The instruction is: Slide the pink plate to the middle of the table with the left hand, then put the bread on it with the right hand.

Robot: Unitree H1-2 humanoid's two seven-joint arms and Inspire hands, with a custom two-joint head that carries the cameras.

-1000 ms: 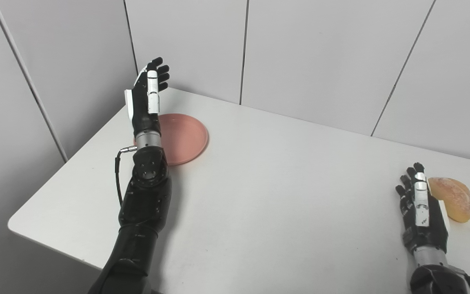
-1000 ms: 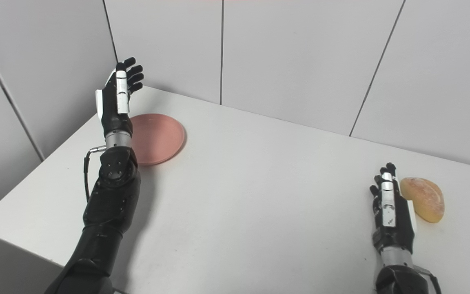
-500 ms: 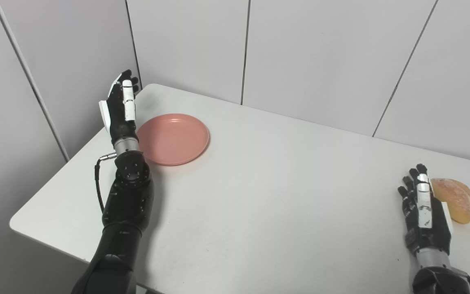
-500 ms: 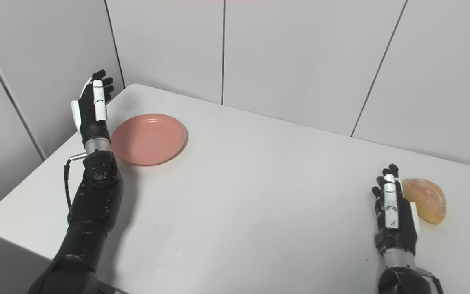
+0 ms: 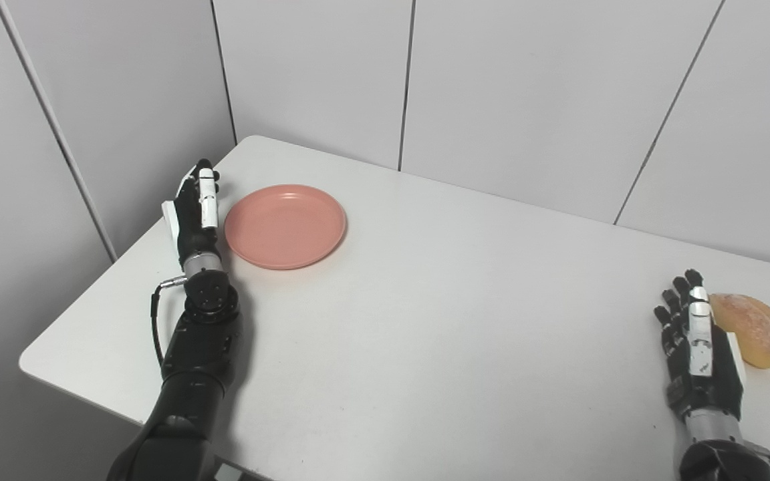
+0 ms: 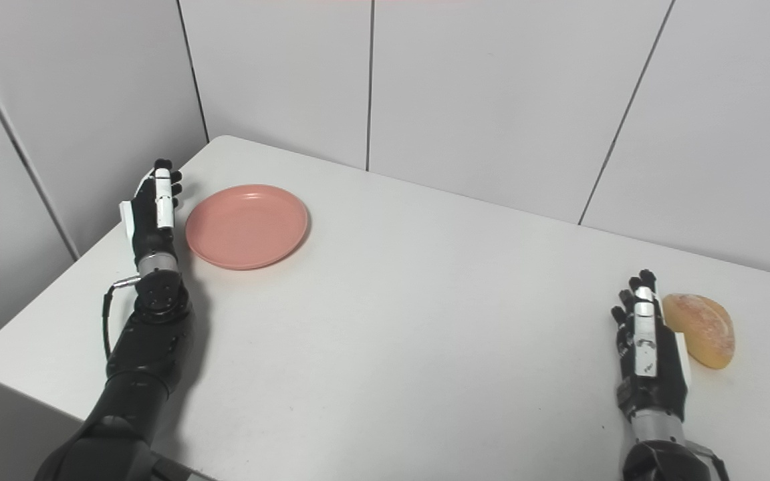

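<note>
Waiting near the tabletop's (image 5: 425, 321) right edge, the right hand (image 5: 699, 351) is resting empty, fingers apart, beside the bread (image 5: 747, 327). Having dropped from above, the left hand (image 5: 196, 210), fingers extended and empty, is flanking the pink plate (image 5: 285, 226) near the far-left corner, readying the push across open room toward the middle.

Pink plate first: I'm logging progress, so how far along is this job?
Nothing looks finished. The pink plate sits near the table's far left corner, not the middle. In hand: the left hand stands open beside the plate's left edge, placed to push; contact is unclear. Left: the slide, then the bread, which lies by the open right hand, not gripped.
</note>
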